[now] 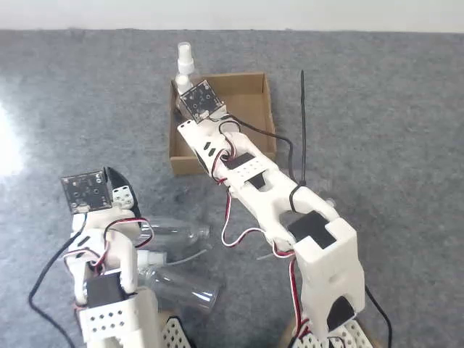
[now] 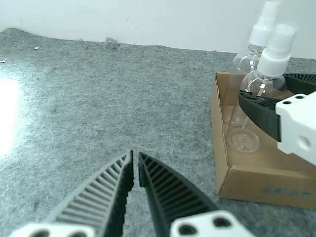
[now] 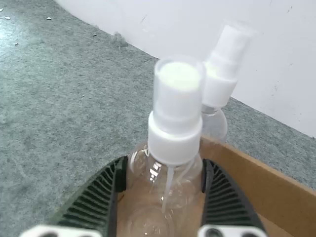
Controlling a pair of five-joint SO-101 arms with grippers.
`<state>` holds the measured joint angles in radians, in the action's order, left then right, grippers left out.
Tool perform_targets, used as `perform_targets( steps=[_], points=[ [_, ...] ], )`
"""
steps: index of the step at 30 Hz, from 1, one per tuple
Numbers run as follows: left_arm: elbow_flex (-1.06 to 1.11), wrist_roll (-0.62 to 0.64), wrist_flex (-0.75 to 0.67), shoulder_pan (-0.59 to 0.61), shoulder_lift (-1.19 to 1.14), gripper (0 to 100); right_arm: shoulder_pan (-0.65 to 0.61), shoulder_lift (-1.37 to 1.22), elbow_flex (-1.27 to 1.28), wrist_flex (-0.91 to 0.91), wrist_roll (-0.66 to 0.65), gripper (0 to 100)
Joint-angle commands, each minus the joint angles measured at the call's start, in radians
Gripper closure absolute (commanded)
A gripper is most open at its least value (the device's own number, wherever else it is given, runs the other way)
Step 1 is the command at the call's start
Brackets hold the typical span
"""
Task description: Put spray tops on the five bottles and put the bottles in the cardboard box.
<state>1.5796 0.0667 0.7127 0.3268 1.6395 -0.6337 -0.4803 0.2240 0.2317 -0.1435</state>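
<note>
The right tool [image 3: 165, 170] is clamped on a clear bottle [image 3: 174, 128], one dark finger against each side of its body. The bottle stands upright with a white spray top [image 3: 177, 94] on its neck, and it sits inside the cardboard box [image 3: 256, 185], at the side nearest the left arm. Just behind it, a second bottle [image 3: 217, 106] with its own spray top stands upright in the box's far corner on the same side. The two are close together, but I cannot tell whether they touch. The rest of the box floor [image 1: 243, 119] is bare cardboard.

The left tool [image 2: 136, 157] has its fingers together with only a thin slit between the tips. It holds nothing and hangs over the grey bench [image 2: 98, 98], well apart from the box [image 2: 247, 185].

In the high view, two more clear bottles lie on their sides on the bench beside the left arm. One [image 1: 177, 232] lies nearer the box and the other [image 1: 185, 288] nearer the arm bases. A loose spray top [image 1: 152, 259] lies between them.
</note>
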Motion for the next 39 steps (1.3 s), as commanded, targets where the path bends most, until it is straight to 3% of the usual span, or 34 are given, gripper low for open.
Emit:
perform_targets(
  steps=[1,6,12,36,39],
  points=[
    [-0.013,-0.011,-0.028,-0.005,0.012,99,0.012,0.018,-0.049,0.027,-0.005,90.2],
    [-0.013,-0.011,-0.028,-0.005,0.012,99,0.008,0.018,-0.048,0.027,-0.003,90.2],
    [-0.012,-0.011,-0.028,-0.005,0.012,99,-0.007,0.021,-0.048,0.025,0.138,90.2],
    [-0.012,-0.012,-0.029,0.000,0.012,99,-0.010,0.016,-0.044,0.021,0.135,90.2],
    [-0.012,-0.012,-0.029,0.000,0.012,99,-0.010,0.016,-0.043,0.024,0.135,85.7]
  ],
)
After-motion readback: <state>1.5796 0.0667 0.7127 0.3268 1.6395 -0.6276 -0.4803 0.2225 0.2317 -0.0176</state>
